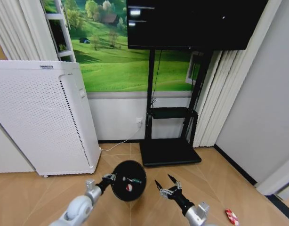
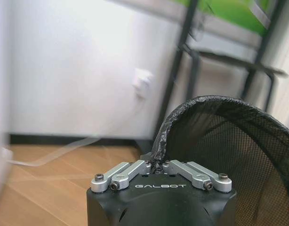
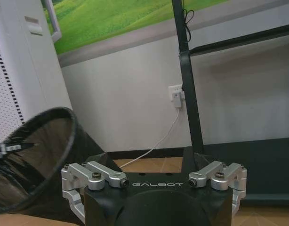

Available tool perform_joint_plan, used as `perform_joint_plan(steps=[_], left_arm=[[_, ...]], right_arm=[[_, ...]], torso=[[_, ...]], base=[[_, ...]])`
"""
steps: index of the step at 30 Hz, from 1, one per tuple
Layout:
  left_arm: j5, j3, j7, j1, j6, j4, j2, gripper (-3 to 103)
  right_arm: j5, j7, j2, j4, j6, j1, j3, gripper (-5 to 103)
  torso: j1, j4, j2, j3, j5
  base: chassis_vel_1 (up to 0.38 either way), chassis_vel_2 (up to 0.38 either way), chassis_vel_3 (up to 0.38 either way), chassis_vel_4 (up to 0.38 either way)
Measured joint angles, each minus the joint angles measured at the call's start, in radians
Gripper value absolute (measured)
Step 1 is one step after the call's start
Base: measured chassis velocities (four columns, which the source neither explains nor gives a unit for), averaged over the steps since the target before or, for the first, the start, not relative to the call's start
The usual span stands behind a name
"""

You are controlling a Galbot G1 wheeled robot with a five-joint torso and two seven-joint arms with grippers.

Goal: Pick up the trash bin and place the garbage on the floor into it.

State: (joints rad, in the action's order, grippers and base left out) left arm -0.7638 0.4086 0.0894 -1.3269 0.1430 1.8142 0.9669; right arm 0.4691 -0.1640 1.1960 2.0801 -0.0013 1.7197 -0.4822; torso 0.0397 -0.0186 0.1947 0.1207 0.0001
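1 trash bin (image 1: pixel 128 181), 1 wrapper (image 1: pixel 231 216)

The wooden floor (image 1: pixel 36 197) carries a white appliance (image 1: pixel 41 117), a black stand base (image 1: pixel 169 151) and a red-and-white wrapper (image 1: pixel 231 216).

black trash bin (image 1: pixel 128 180) tilted, wrapper (image 1: pixel 231 216) on floor

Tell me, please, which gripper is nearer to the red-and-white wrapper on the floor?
Right. The right gripper hangs open above the floor, with the wrapper off to its right; the left gripper is farther away, shut on the trash bin rim.
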Motion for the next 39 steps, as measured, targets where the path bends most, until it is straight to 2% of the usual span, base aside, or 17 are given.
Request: perform_joint_plan(steps=[1, 3, 4, 7, 14, 22, 26, 28, 29, 30, 31, 36, 39], left_arm=[[-0.003, 0.069, 0.000, -0.051, -0.001, 0.020, 0.017, 4], [-0.005, 0.147, 0.000, -0.107, -0.001, 0.044, 0.047, 4], [-0.005, 0.147, 0.000, -0.107, -0.001, 0.044, 0.047, 4], [-0.027, 0.282, 0.001, -0.207, -0.001, 0.088, 0.121, 4], [-0.049, 0.395, 0.005, -0.270, 0.002, 0.120, 0.164, 4], [-0.061, 0.415, 0.006, -0.282, 0.004, 0.129, 0.175, 4], [-0.063, 0.415, 0.006, -0.282, 0.006, 0.132, 0.179, 4], [-0.065, 0.410, 0.006, -0.288, 0.008, 0.139, 0.179, 4], [-0.065, 0.410, 0.006, -0.288, 0.008, 0.139, 0.179, 4], [-0.064, 0.412, 0.006, -0.299, 0.008, 0.148, 0.188, 4], [-0.062, 0.419, 0.006, -0.310, 0.008, 0.155, 0.196, 4], [-0.054, 0.435, 0.012, -0.334, 0.005, 0.160, 0.214, 4], [-0.047, 0.438, 0.019, -0.346, 0.003, 0.165, 0.224, 4]], right_arm=[[-0.007, 0.003, 0.015, 0.006, 0.004, 0.015, -0.005, 100], [-0.027, 0.002, 0.028, 0.007, 0.014, 0.029, -0.009, 100], [-0.027, 0.002, 0.028, 0.007, 0.014, 0.029, -0.009, 100], [-0.067, -0.004, 0.058, -0.038, 0.029, 0.036, -0.009, 100], [-0.125, -0.010, 0.078, -0.179, 0.050, 0.009, -0.004, 100], [-0.142, 0.043, 0.060, -0.233, 0.049, -0.019, -0.005, 100], [-0.195, 0.098, 0.050, -0.285, 0.041, -0.048, -0.011, 100], [-0.255, 0.165, 0.037, -0.391, 0.001, -0.109, -0.017, 100], [-0.255, 0.165, 0.037, -0.391, 0.001, -0.109, -0.017, 100], [-0.251, 0.228, 0.029, -0.485, -0.049, -0.175, -0.014, 100], [-0.246, 0.254, 0.018, -0.547, -0.069, -0.214, -0.015, 100], [-0.240, 0.270, -0.009, -0.647, -0.065, -0.260, -0.042, 100], [-0.240, 0.252, -0.037, -0.727, -0.049, -0.272, -0.084, 100]], torso=[[0.000, 0.0003, 0.000, 0.000, -0.0004], [0.000, 0.0004, 0.000, 0.000, -0.0004], [0.000, 0.0004, 0.000, 0.000, -0.0004], [0.000, 0.0007, 0.000, 0.000, -0.0006], [0.000, 0.0003, 0.000, 0.000, -0.0001], [0.000, 0.0001, 0.000, 0.000, -0.0002], [0.000, -0.0001, 0.000, 0.000, 0.0001], [0.000, 0.0001, 0.000, 0.000, 0.0002], [0.000, 0.0001, 0.000, 0.000, 0.0002], [0.000, 0.0003, 0.000, 0.000, 0.0000], [0.000, 0.0002, 0.000, 0.000, 0.0002], [0.000, 0.0008, 0.000, 0.000, 0.0000], [0.000, 0.0004, 0.000, 0.000, 0.0002]], base=[[0.000, 0.000, 0.000, 0.000], [-0.004, -0.015, 0.041, 0.017], [-0.008, -0.030, 0.081, 0.034], [-0.039, -0.048, 0.075, 0.060], [-0.140, -0.147, 0.137, 0.145], [-0.202, -0.183, 0.188, 0.177], [-0.056, -0.046, 0.040, 0.044], [0.025, 0.022, -0.032, -0.022], [0.050, 0.045, -0.063, -0.044], [0.033, 0.045, -0.063, -0.056], [0.051, 0.029, -0.031, -0.056], [0.021, 0.012, -0.007, -0.010], [0.000, 0.000, 0.000, 0.000]])
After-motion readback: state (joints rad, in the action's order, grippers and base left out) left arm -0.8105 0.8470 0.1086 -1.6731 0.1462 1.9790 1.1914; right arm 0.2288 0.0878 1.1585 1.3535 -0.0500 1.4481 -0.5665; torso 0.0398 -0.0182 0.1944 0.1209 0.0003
